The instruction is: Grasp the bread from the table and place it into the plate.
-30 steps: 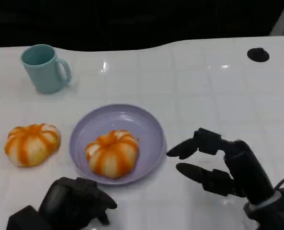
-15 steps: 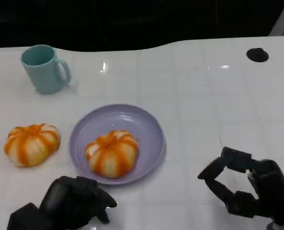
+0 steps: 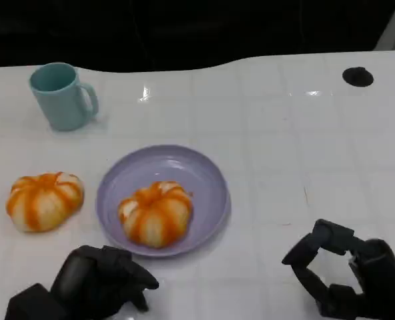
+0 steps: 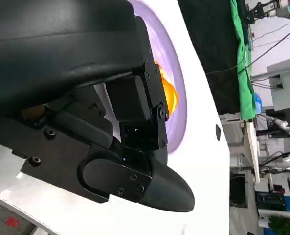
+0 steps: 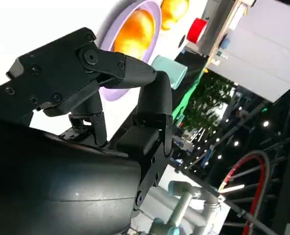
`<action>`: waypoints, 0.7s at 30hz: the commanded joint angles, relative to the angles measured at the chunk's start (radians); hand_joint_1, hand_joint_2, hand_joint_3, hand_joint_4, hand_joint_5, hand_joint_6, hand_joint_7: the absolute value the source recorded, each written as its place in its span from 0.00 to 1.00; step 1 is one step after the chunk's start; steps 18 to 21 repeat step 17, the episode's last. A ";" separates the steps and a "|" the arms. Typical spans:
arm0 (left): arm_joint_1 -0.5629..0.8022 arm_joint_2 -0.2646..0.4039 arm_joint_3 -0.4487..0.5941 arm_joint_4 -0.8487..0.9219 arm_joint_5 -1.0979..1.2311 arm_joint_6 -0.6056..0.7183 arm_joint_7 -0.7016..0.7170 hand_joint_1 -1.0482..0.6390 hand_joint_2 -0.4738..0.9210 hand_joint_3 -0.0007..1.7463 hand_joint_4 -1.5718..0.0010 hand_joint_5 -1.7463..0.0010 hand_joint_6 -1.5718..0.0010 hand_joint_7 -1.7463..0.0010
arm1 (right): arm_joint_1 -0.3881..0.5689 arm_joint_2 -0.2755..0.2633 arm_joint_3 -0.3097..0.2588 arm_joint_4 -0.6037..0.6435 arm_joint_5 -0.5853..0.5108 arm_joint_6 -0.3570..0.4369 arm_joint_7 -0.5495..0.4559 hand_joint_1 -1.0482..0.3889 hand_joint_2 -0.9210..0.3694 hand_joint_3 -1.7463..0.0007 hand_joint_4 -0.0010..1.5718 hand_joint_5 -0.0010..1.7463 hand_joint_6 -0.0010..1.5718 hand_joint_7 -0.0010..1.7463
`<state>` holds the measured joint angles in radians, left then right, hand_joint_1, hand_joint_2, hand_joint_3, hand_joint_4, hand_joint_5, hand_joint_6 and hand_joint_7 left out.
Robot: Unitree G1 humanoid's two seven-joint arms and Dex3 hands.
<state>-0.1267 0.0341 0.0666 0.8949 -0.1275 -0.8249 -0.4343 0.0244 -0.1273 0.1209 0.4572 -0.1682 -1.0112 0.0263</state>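
White table (image 3: pixel 284 133), bread (image 3: pixel 156 212) on plate (image 3: pixel 207 173), right hand (image 3: pixel 347 277) withdrawn nearer, empty, fingers together, left hand (image 3: pixel 94 283) clenched.

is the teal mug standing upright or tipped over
Upright. In the head view the teal mug stands on its base on the table, its open mouth facing up and its handle at the side.

We see a white table (image 3: pixel 304 133) with a faint grid and glare spots, black backdrop past its 12 o'clock edge. At 1 o'clock, a black round mark (image 3: pixel 358 76). Wrist views show green cloth (image 4: pixel 240 54), cables, and ceiling lights.
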 commanded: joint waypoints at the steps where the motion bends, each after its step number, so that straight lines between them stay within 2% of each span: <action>1: 0.009 0.024 0.014 0.003 -0.008 0.003 -0.006 0.00 1.00 0.08 0.19 0.38 0.08 0.73 | 0.004 0.001 -0.024 0.027 -0.010 -0.027 -0.021 0.45 0.23 0.54 0.42 0.94 0.43 0.73; 9: 0.002 0.026 0.021 0.015 -0.014 0.000 -0.018 0.00 1.00 0.08 0.19 0.38 0.08 0.73 | -0.009 0.007 -0.032 0.053 -0.013 -0.042 -0.025 0.44 0.23 0.55 0.43 0.91 0.44 0.73; 21: 0.004 0.024 0.022 0.018 -0.010 -0.009 -0.013 0.00 1.00 0.09 0.20 0.38 0.09 0.73 | -0.017 0.005 -0.034 0.070 -0.029 -0.052 -0.030 0.45 0.25 0.54 0.43 0.93 0.44 0.73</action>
